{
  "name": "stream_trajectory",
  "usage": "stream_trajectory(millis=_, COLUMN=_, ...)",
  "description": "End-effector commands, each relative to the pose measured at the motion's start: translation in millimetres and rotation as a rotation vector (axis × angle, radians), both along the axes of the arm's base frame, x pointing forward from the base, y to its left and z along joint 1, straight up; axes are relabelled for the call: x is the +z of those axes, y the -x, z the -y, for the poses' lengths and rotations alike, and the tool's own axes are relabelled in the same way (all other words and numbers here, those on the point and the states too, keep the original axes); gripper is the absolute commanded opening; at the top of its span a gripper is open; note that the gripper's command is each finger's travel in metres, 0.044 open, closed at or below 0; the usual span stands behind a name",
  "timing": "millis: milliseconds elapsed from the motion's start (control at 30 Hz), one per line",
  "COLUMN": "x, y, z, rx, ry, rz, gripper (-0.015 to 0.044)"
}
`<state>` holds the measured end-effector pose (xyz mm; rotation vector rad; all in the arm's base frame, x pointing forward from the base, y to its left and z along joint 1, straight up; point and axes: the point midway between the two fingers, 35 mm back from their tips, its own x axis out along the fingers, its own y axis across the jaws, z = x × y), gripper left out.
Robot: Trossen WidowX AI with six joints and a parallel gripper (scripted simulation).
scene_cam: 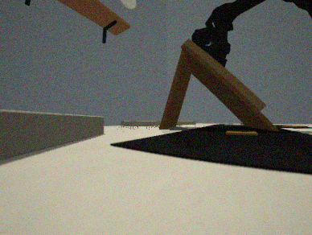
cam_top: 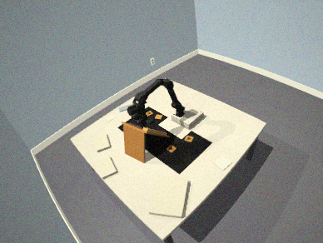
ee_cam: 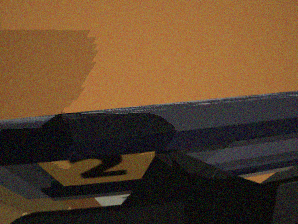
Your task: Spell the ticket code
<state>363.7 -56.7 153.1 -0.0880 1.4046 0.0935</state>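
Note:
The orange board (cam_top: pixel 134 143) (scene_cam: pixel 229 86) leans on the black mat (cam_top: pixel 181 162) (scene_cam: pixel 193 149). My gripper (ee_cam: pixel 166 158) is shut and empty, at the dark rail (ee_cam: pixel 225 112) on the board's face. The exterior view shows it partly hidden behind the board. In the wrist view a tile marked 2 (ee_cam: pixel 112 168) sits at the rail, just left of the fingertips, partly in shadow. Loose orange tiles (cam_top: pixel 149 113) (cam_top: pixel 158 116) (cam_top: pixel 171 148) (cam_top: pixel 189 138) lie on the mat. I cannot read the ticket; a small pale patch (ee_cam: pixel 112 200) shows below the 2 tile.
The white counter (cam_top: pixel 137 187) carries low grey ledges (cam_top: pixel 186 200) (cam_top: pixel 110 168) near its edges. A pale tray-like block (cam_top: pixel 191 121) stands by the arm's base. A white card (cam_top: pixel 222 161) lies near the counter's right side.

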Motion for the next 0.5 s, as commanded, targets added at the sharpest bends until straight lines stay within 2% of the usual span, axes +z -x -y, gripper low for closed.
stream_trajectory(millis=0, x=0.9, y=0.9, z=-2.0, rx=-0.003, ry=0.003, rz=0.003, gripper=0.0)
stream_trajectory(millis=467, x=0.7, y=1.2, z=-6.6, rx=-0.003, ry=0.003, rz=0.003, gripper=0.0)
